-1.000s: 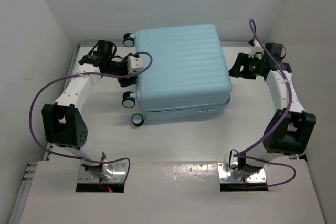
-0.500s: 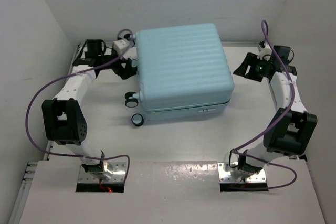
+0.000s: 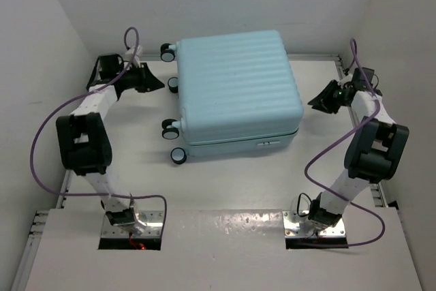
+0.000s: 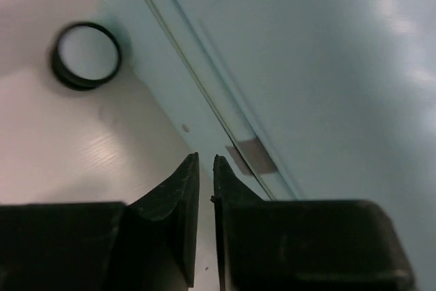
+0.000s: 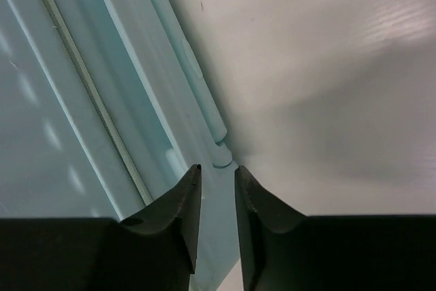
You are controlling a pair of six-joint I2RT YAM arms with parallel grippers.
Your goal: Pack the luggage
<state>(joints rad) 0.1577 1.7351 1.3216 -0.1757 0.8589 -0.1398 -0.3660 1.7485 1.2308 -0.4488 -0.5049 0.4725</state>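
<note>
The luggage (image 3: 238, 86), a pale blue ribbed hard-shell suitcase, lies closed and flat in the middle of the table, its black-and-white wheels (image 3: 169, 127) on its left side. My left gripper (image 3: 157, 82) is at that left side near the back wheels. In the left wrist view its jaws (image 4: 206, 161) are almost together, with nothing between them, and point at the shell's seam (image 4: 204, 100) beside a wheel (image 4: 86, 55). My right gripper (image 3: 315, 102) hangs just off the right side. Its jaws (image 5: 218, 172) stand narrowly apart, empty, near the recessed side handle (image 5: 187, 73).
White walls close in the table on the left, back and right. Both arms reach along the side walls, each trailing a purple cable (image 3: 41, 141). Bare tabletop (image 3: 238, 182) lies between the suitcase and the arm bases.
Both arms have drawn back outward from the suitcase toward the side walls. Both sets of jaws have narrowed, the left to a thin slit.
</note>
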